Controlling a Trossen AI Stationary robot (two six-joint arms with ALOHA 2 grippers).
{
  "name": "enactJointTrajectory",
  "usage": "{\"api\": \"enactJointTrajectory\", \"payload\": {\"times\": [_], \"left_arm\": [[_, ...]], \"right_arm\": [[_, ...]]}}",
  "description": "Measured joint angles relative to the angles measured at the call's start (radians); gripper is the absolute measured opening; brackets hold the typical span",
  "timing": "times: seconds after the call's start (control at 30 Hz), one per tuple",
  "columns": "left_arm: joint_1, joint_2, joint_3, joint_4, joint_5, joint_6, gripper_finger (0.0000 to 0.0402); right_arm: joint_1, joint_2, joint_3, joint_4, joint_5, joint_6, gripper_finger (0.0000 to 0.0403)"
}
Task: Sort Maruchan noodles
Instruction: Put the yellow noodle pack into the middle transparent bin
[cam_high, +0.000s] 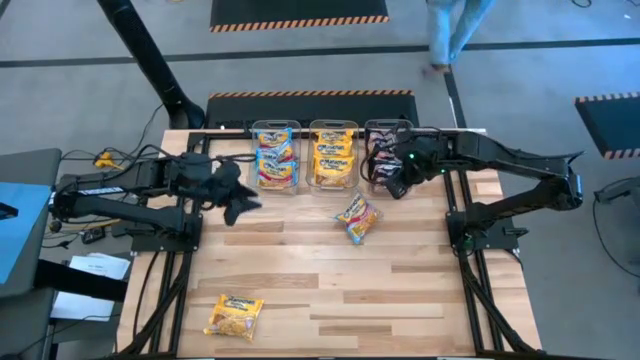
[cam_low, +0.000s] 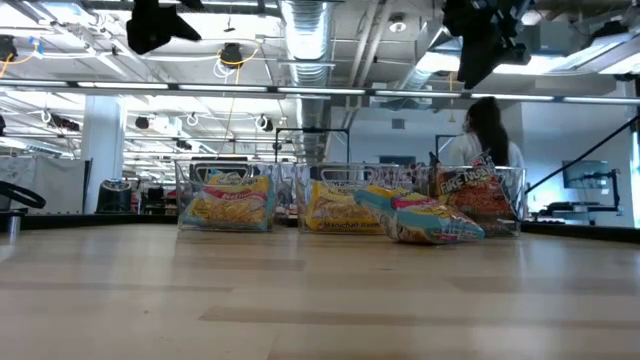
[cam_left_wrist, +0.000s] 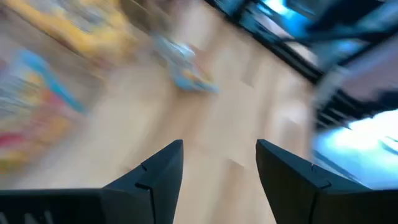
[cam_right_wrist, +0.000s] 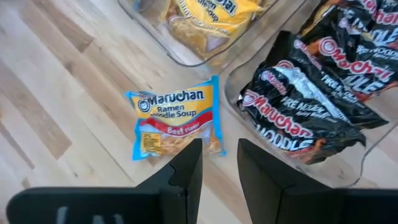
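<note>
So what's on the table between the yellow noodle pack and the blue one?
Nothing: from above, only bare wood lies between the yellow pack and blue pack.

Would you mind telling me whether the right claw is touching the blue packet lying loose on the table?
Apart. The low view shows the right claw raised well above the blue packet.

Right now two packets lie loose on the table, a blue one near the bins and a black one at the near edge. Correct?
Not quite. The packet at the near edge is yellow, not black, as the high view shows. The blue packet does lie near the bins.
</note>
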Motion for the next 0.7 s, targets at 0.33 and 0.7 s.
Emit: {"api": "enactJointTrajectory", "payload": {"times": [0.33, 0.7], "left_arm": [[-0.137, 0.025, 0.0, -0.117, 0.373, -0.192, 0.0187], [-0.468, 0.074, 0.0, -0.138, 0.345, -0.375, 0.0187]], "right_arm": [[0.097, 0.008, 0.0, 0.003, 0.0, 0.117, 0.0125], [0.225, 0.008, 0.0, 0.007, 0.013, 0.258, 0.0125]]}}
